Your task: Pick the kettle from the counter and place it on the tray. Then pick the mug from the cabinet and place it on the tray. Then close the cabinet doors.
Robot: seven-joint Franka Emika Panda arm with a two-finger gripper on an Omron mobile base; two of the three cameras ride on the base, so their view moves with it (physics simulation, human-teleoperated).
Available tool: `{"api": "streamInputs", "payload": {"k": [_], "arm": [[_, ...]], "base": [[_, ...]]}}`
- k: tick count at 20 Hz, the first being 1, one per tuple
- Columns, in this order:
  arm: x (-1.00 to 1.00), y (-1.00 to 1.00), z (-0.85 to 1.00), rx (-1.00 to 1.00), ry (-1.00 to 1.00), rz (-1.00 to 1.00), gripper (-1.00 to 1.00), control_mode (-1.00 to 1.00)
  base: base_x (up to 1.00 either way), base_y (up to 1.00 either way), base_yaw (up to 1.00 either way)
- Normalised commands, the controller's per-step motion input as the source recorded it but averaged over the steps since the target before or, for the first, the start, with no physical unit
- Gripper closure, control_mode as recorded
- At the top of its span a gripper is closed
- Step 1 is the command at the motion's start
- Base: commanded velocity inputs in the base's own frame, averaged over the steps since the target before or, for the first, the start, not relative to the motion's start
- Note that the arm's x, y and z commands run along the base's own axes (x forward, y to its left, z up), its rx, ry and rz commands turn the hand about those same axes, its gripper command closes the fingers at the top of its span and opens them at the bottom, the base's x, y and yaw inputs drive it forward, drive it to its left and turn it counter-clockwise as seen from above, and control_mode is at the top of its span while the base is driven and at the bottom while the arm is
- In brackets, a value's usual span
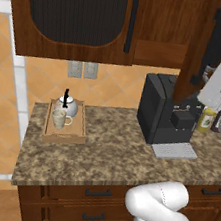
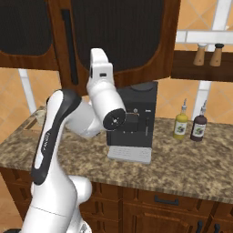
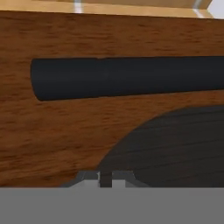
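Orange-tan diagonal tiles (image 1: 121, 86) are covering the wall behind; a white window frame (image 1: 18, 75) is running down the left; two grey outlets (image 1: 82, 69) are sitting on the tiles; a black coffee machine (image 1: 158, 110) is standing beside a yellow bottle (image 2: 181, 125) and a dark bottle (image 2: 198, 127); wooden drawers (image 1: 93, 201) are lining the front below.

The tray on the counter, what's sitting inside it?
The tray holds the kettle at the back and the mug in front; the mug covers part of the kettle's lower side.
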Motion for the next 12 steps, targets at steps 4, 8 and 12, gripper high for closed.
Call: {"api": "streamInputs", "payload": {"k": [4,8,12], "arm": [[0.74,0.47,0.00,0.00,0.00,-0.16,1.00,-1.00],[0.82,0.49,0.00,0.00,0.00,-0.16,1.00,-1.00],[0.87,0.42,-0.03,0.00,0.00,-0.14,1.00,-1.00]], "base": [[0.00,0.00,0.00],[0.00,0.00,0.00],[0.00,0.00,0.00]]}}
